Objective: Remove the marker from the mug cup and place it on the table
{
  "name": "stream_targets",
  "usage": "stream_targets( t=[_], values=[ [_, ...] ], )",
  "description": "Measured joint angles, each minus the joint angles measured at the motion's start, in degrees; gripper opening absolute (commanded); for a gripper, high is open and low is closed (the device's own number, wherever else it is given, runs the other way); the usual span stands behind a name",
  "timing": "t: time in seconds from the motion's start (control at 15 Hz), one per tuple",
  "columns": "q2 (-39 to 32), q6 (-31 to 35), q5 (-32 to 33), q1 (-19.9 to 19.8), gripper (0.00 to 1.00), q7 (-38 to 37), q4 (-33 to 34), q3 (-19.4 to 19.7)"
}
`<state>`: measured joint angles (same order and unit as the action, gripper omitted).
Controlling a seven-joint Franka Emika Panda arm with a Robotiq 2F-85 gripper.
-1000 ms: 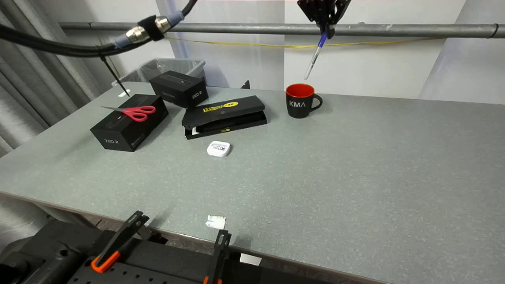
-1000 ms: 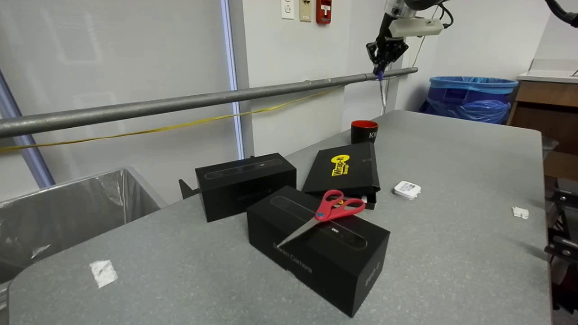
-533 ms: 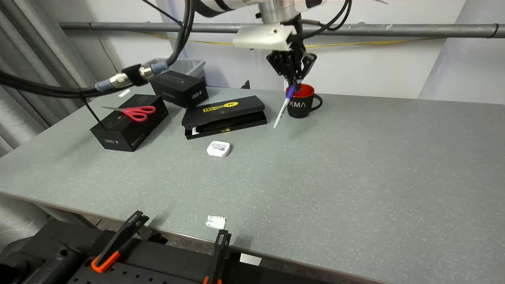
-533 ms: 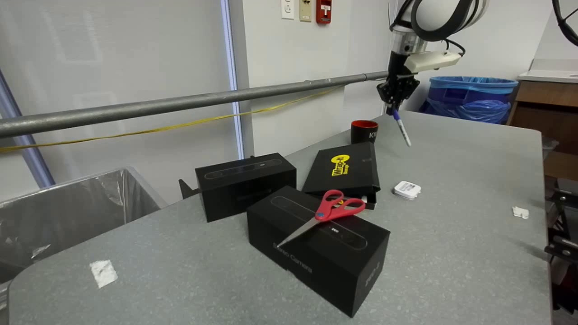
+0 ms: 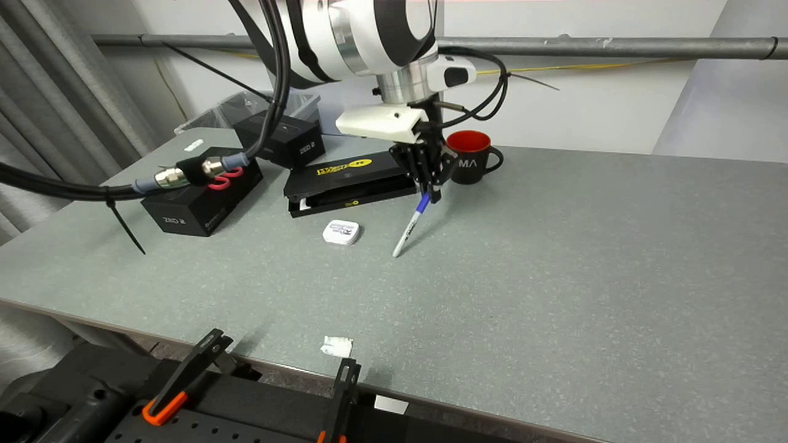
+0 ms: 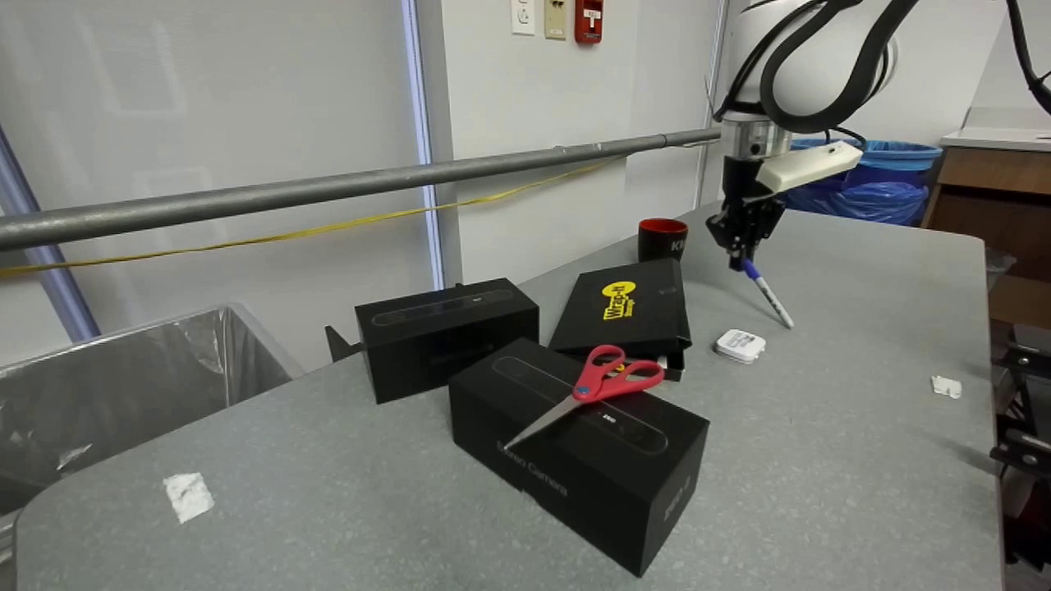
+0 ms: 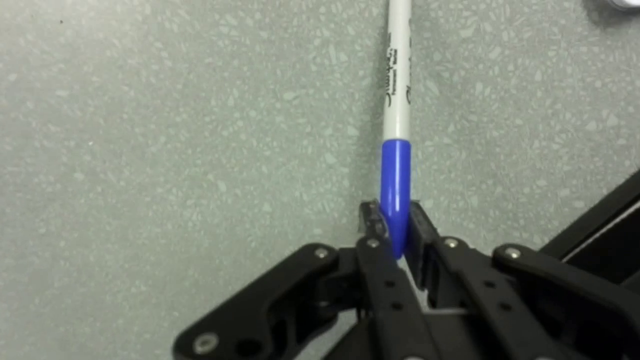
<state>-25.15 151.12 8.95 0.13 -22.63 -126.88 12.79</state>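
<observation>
The Robotiq gripper [image 7: 395, 215] is clamped on the blue-capped end of the Sharpie marker [image 5: 410, 225], whose long axis slants down from the grip, outside the red-lined mug [image 5: 473, 162], white end at or just above the tabletop [image 5: 554, 283].

The arm [image 5: 326, 43] slants in from above, its black-and-white links up and to the left of the mug [image 5: 473, 173] in an exterior view. Beneath them the silver wrist section [image 5: 403, 86] stands close to upright, a pale housing [image 5: 378, 122] jutting out just under it, on the side away from the mug in both exterior views. The hand [image 6: 741, 259] hangs below, pointing down; in an exterior view it sits to the right of the mug, apart from it. Its two fingertips [image 7: 372, 220], close together, pinch the marker [image 7: 396, 175] by its blue end from both sides.
</observation>
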Motion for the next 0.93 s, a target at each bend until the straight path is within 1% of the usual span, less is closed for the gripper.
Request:
stream_targets(
  t=[0.13, 0.2, 0.27, 0.4, 0.67, 0.8, 0.93],
  values=[
    [-1.5, 0.2, 0.0, 0.2, 0.04, -1.5, 0.1, 0.3],
    [-2.2, 0.4, 0.0, 0.4, 0.29, -2.3, 0.1, 0.4],
    [-2.8, 0.7, 0.0, 0.6, 0.41, -3.0, 0.1, 0.5],
    [-3.6, 1.1, 0.0, 1.4, 0.55, -4.4, 0.1, 1.1],
    [-4.3, 2.5, 0.0, 3.6, 0.86, -6.7, 0.1, 3.2],
    [-4.3, 2.8, 0.0, 4.6, 0.99, -7.5, 0.1, 4.0],
    [-4.3, 2.9, 0.0, 5.4, 1.0, -8.1, 0.1, 4.8]
  ],
)
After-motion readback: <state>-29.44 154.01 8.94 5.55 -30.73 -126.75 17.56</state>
